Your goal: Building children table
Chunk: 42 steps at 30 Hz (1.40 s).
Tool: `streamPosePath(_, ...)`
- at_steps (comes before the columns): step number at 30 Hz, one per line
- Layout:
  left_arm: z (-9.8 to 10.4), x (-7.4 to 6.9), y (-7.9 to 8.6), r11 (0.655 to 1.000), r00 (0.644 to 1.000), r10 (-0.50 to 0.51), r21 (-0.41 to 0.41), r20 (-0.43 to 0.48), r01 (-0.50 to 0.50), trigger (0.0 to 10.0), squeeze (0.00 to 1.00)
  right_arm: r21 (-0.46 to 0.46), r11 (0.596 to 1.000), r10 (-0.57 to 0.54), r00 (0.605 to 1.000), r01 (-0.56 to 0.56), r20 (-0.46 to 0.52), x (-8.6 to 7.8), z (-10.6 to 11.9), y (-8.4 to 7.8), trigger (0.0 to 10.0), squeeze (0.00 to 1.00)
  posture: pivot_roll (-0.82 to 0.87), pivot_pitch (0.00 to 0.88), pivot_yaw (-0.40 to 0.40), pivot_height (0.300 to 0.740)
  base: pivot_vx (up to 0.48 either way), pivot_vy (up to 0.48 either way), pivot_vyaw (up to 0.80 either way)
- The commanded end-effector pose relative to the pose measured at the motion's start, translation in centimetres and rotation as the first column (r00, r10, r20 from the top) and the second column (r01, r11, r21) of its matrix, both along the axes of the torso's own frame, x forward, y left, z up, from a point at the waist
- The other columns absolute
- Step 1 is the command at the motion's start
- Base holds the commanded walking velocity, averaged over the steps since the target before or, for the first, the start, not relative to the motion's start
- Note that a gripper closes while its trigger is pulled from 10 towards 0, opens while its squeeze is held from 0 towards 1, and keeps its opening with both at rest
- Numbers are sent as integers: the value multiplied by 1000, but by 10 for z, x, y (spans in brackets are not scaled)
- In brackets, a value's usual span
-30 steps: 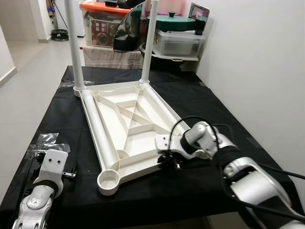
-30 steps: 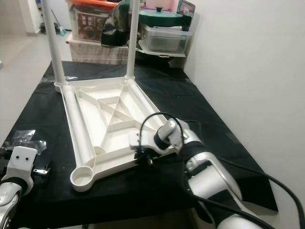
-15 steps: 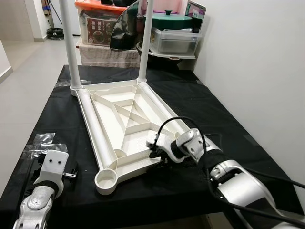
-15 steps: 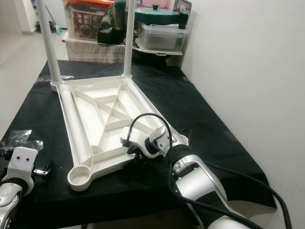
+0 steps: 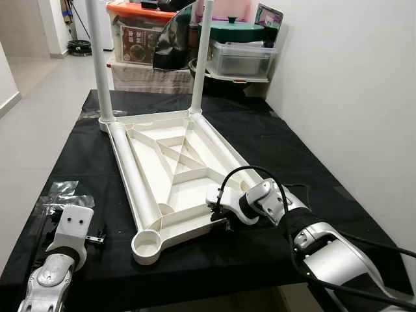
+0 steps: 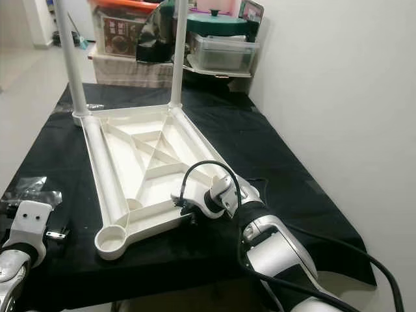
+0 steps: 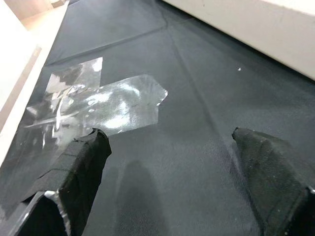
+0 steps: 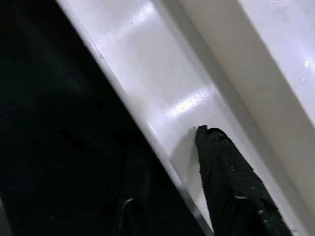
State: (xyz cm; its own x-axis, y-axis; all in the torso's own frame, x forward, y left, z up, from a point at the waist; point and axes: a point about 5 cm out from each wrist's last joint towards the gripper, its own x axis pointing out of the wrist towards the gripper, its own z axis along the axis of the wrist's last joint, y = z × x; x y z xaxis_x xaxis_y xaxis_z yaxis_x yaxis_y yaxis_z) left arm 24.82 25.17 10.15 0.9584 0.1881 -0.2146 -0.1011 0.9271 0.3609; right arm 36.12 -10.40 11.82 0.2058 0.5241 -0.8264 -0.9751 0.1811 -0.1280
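1. Viewing from the head camera, I see the white plastic tabletop (image 5: 170, 170) lying upside down on the black-covered work table (image 5: 286, 149), ribbed underside facing up.
2. Two white legs (image 5: 201, 58) stand upright in the corner sockets at the far end of the tabletop. The near-left corner socket (image 5: 147, 246) holds no leg.
3. I have the right gripper (image 5: 223, 218) at the near right edge of the tabletop, close to its near-right corner. The arm reaches in from the right, low over the cloth.
4. In the right wrist view, one black finger (image 8: 231, 182) rests on the white rim (image 8: 162, 93) of the tabletop. A second, dim finger shape sits on the dark side of that rim, over the cloth. The fingers therefore straddle the edge, but I cannot tell whether they are clamped on it.
5. I have the left gripper (image 7: 182, 177) low over the cloth at the near left of the work table, well apart from the tabletop. Its two padded fingers (image 7: 78, 172) are spread wide with nothing between them.
6. Strips of clear tape are stuck on the cloth just ahead of the left gripper, beside the table's left edge.
7. Storage boxes (image 5: 140, 32) and a green lidded pot (image 5: 234, 29) are stacked beyond the far end of the work table.
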Motion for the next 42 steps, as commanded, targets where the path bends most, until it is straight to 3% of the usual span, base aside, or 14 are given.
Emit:
streamPosePath(1, -6, -1, -3, 1000, 1000, -8, 0, -20, 8, 10000, 0, -68, 995, -81, 996, 78, -43, -5, -15, -18, 0, 0, 98, 0, -143, 740, 0, 0, 0)
streamPosePath(9, -8, -2, -4, 1000, 1000, -7, -2, -20, 7, 10000, 0, -46, 983, -181, 979, 177, -95, -9, -25, -22, 0, 0, 98, 0, -150, 740, 0, 0, 0)
streamPosePath(12, -9, -3, -4, 1000, 1000, -4, -3, -23, 3, 10000, 0, 127, 870, -433, 861, 477, -267, -8, -21, 2, 0, 0, 93, 0, -152, 740, 0, 0, 0)
streamPosePath(20, -10, -3, -4, 1000, 1000, -5, -3, -25, 4, 10000, 0, 227, 796, -449, 799, 561, -401, -15, -7, 38, 0, 0, 93, 0, -151, 740, 0, 0, 0)
streamPosePath(26, -9, -1, -4, 1000, 1000, -7, 3, -25, 8, 10000, 0, 275, 901, -248, 918, 335, -309, -29, -7, 45, 0, 0, 93, 0, -147, 740, 0, 0, 0)
streamPosePath(29, -9, -1, -4, 1000, 1000, -7, 3, -25, 7, 10000, 0, 262, 922, -212, 938, 285, -274, -31, -10, 40, 0, 0, 94, 0, -149, 740, 0, 0, 0)
streamPosePath(30, -9, -1, -5, 1000, 1000, -6, 3, -25, 6, 10000, 0, 269, 934, -166, 953, 235, -255, -32, -9, 38, 6431, 0, 93, 0, -149, 740, 0, 0, 0)
streamPosePath(31, -9, -1, -5, 1000, 1000, -6, 3, -24, 6, 10000, 0, 271, 940, -142, 959, 208, -245, -34, -8, 37, 6431, 0, 93, 0, -149, 740, 0, 0, 0)
streamPosePath(32, -10, -1, -5, 1000, 1000, -7, 3, -24, 7, 10000, 0, 273, 946, -113, 967, 175, -229, -35, -6, 35, 10000, 0, 91, 0, -148, 740, 0, 0, 0)
streamPosePath(35, -10, -1, -5, 1000, 1000, -8, 3, -25, 8, 10000, 0, 274, 949, -97, 971, 157, -220, -36, -5, 34, 10000, 0, 91, 0, -148, 740, 0, 0, 0)
streamPosePath(36, -11, -2, -7, 1000, 1000, -10, 2, -28, 10, 10000, 0, 290, 952, -44, 982, 98, -185, -38, 1, 30, 10000, 196, 89, 0, -147, 740, 0, 0, 0)
streamPosePath(38, -12, -2, -7, 1000, 1000, -10, 2, -29, 11, 10000, 0, 294, 952, -32, 984, 83, -177, -39, 3, 30, 10000, 196, 89, 0, -147, 740, 0, 0, 0)
streamPosePath(39, -12, -2, -7, 1000, 999, -12, 2, -31, 12, 10000, 0, 304, 951, -9, 984, 64, -180, -43, 6, 29, 10000, 1000, 87, 0, -145, 740, 0, 0, 0)
streamPosePath(42, -12, -2, -7, 1000, 999, -13, 3, -32, 13, 10000, 0, 313, 948, 13, 982, 48, -191, -49, 10, 28, 10000, 1000, 87, 0, -145, 740, 0, 0, 0)
